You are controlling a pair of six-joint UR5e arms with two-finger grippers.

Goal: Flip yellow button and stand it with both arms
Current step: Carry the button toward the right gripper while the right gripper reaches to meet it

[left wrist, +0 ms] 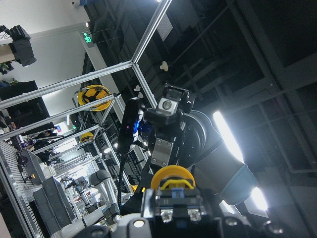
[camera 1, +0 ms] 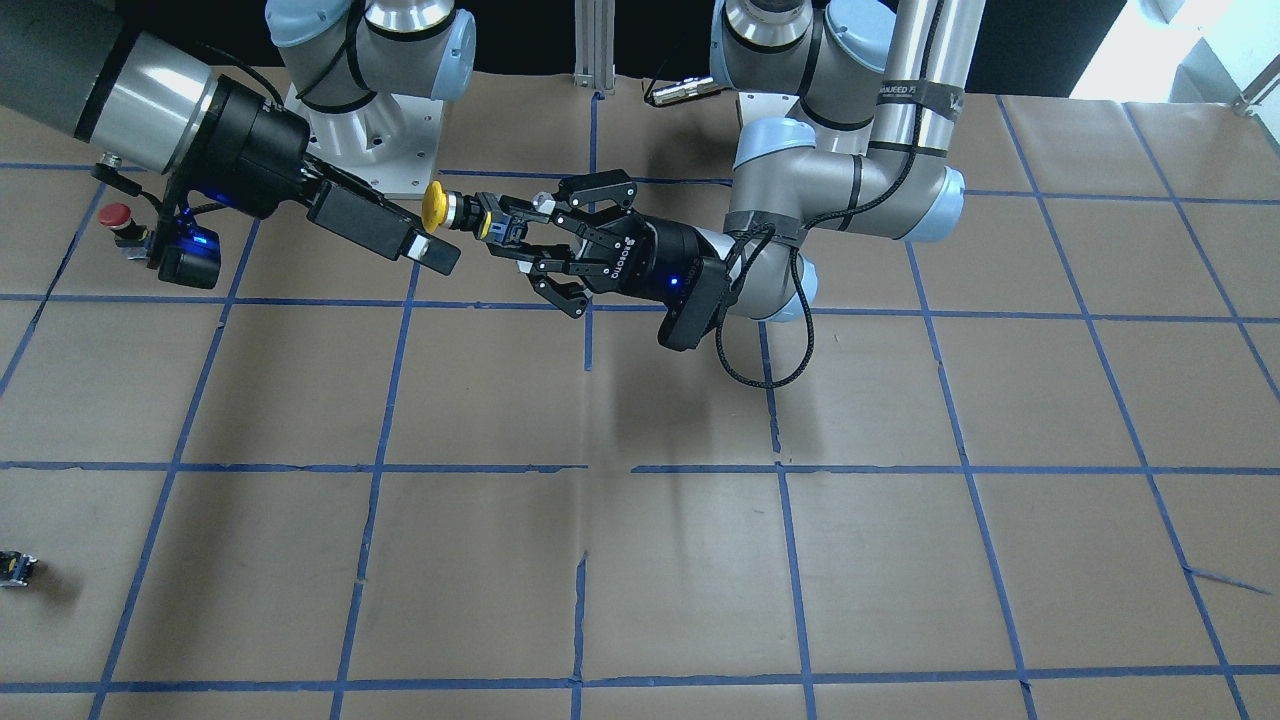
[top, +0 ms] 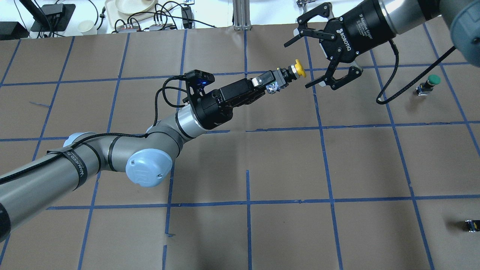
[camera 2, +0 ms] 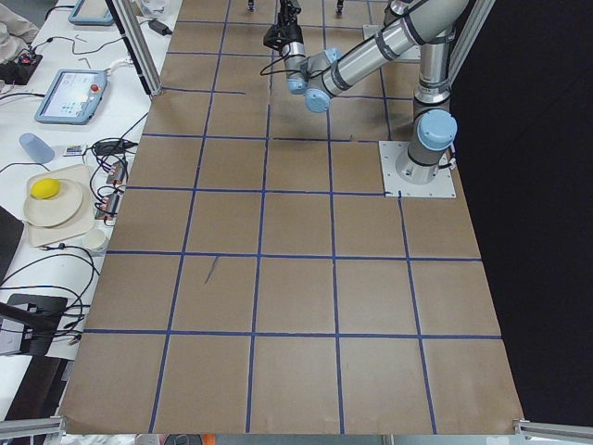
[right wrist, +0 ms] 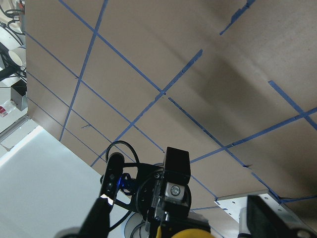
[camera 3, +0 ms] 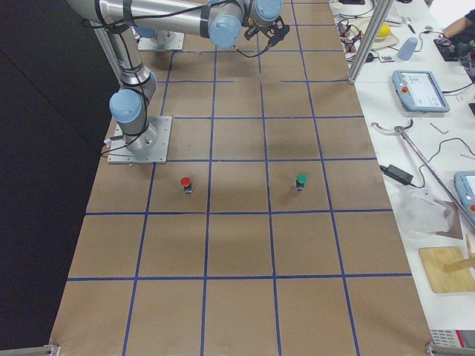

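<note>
Currently you have the yellow button (top: pixel 300 69) up in the air above the table (camera 1: pixel 900 400), about midway between the two arms. It lies on its side rather than standing. Your left gripper (top: pixel 270 83) has its fingers pinched onto the black body at the base end. The yellow cap sticks out past the fingertips and points straight at the right gripper (top: pixel 296 66).

That gripper faces the button head on with its fingers spread wide. In the overhead view the cap sits between the two fingertips, with open space on either side of it. The right wrist view agrees: the cap shows at the bottom middle, with a blurred finger (right wrist: pixel 94 220) well off to each side. In the front view you see the right gripper edge on, its tip just beside the cap, and you cannot tell there whether the two touch. From the left wrist view you look along the button's body, past the cap, to the right arm's wrist behind it.

Down on the table you have a red button (camera 1: pixel 117 215) standing upright near the right arm's base. A green button (top: pixel 434 79) stands upright farther out on the same side. Both are well apart from the held button.
</note>
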